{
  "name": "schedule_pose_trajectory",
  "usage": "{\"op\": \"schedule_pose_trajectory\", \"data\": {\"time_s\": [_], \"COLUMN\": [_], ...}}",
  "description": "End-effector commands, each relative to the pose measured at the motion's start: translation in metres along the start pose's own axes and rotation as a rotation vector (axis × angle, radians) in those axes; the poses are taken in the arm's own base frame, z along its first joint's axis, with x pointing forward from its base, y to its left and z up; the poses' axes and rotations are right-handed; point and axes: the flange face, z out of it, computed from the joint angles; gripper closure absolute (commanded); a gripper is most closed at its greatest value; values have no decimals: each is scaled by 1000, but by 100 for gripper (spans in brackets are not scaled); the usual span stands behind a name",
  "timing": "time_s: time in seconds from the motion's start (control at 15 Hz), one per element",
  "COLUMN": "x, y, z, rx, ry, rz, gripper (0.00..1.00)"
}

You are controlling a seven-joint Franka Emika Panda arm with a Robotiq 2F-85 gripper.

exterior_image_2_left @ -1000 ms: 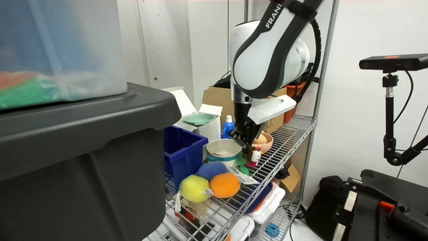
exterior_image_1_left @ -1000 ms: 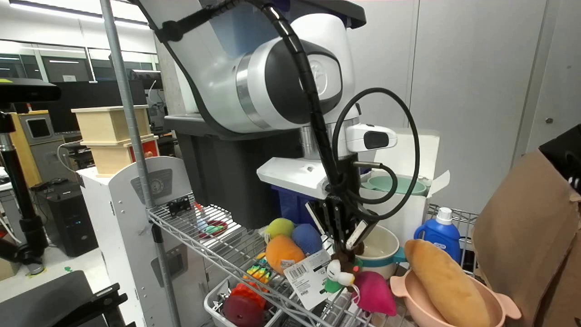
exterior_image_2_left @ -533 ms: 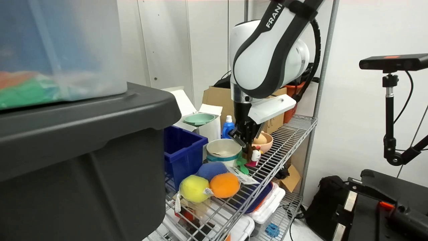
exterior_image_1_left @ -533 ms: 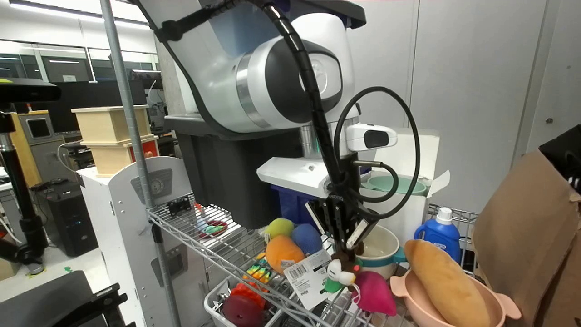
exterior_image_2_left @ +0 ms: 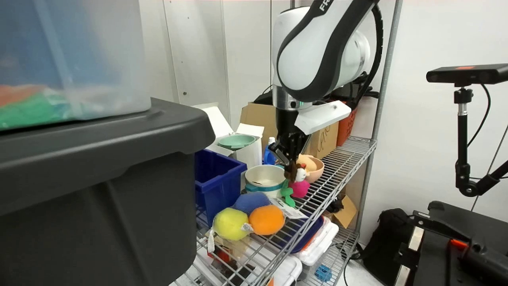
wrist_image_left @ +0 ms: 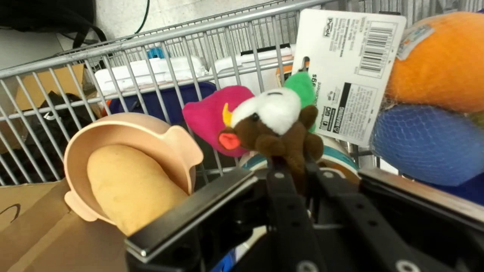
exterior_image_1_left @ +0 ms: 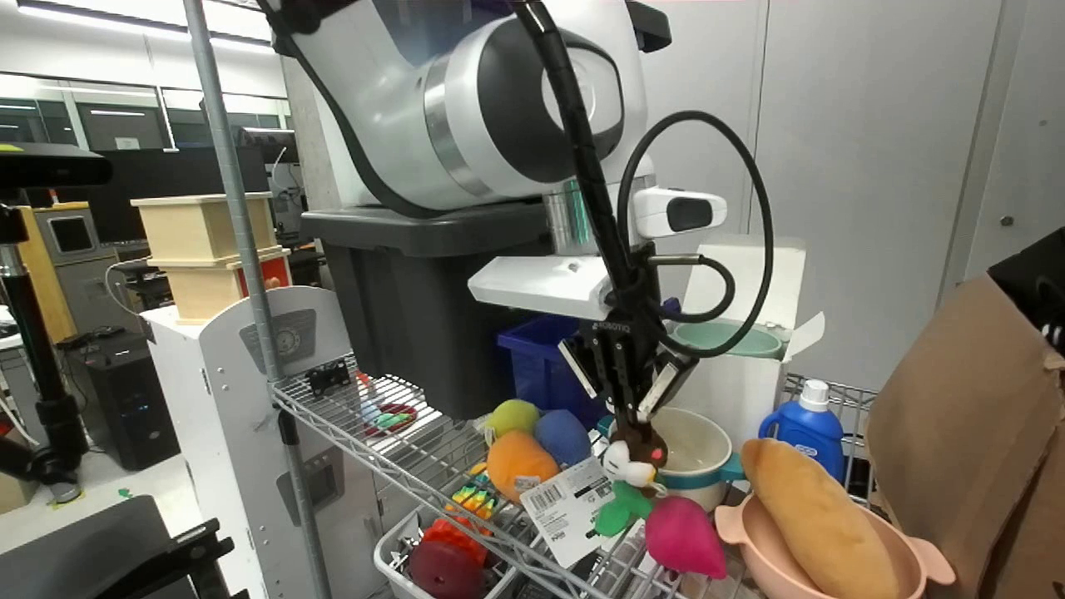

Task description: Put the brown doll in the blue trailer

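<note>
The brown doll, with a white face patch and red in its ear, hangs from my gripper in both exterior views point(exterior_image_1_left: 642, 448) point(exterior_image_2_left: 291, 171) and in the wrist view point(wrist_image_left: 261, 130). My gripper point(exterior_image_1_left: 632, 416) points down; its fingers point(wrist_image_left: 295, 166) are closed on the brown body. The doll is just above a pink toy with green leaves point(exterior_image_1_left: 684, 537); I cannot tell whether it still touches it. The blue trailer, a dark blue open-topped bin point(exterior_image_2_left: 222, 190), stands behind the netted balls and beside the black tote; it also shows partly behind the gripper point(exterior_image_1_left: 537, 358).
A white bucket with a teal band point(exterior_image_2_left: 254, 186) stands between the doll and the bin. Yellow, blue and orange netted balls point(exterior_image_2_left: 266, 219) sit before the bin. A pink bowl point(exterior_image_1_left: 903, 545) holds bread. A blue bottle point(exterior_image_1_left: 811, 428), a white box and a tall black tote point(exterior_image_2_left: 119, 190) are near.
The arm and gripper have risen in both exterior views. The brown doll has come up with the gripper, while the pink toy, card and other items stay on the shelf.
</note>
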Motion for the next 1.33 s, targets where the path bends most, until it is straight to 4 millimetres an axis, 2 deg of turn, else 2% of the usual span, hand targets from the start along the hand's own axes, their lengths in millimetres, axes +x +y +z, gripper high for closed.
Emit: {"op": "schedule_pose_trajectory", "data": {"time_s": [0.0, 0.4, 0.87, 1.27], "x": [-6, 3, 23, 42], "y": [-11, -46, -65, -85], "z": [-31, -66, -109, -110], "rx": [-6, -4, 21, 31], "ry": [31, 104, 181, 194], "rz": [-41, -81, -83, -68], "gripper": [97, 97, 97, 97]}}
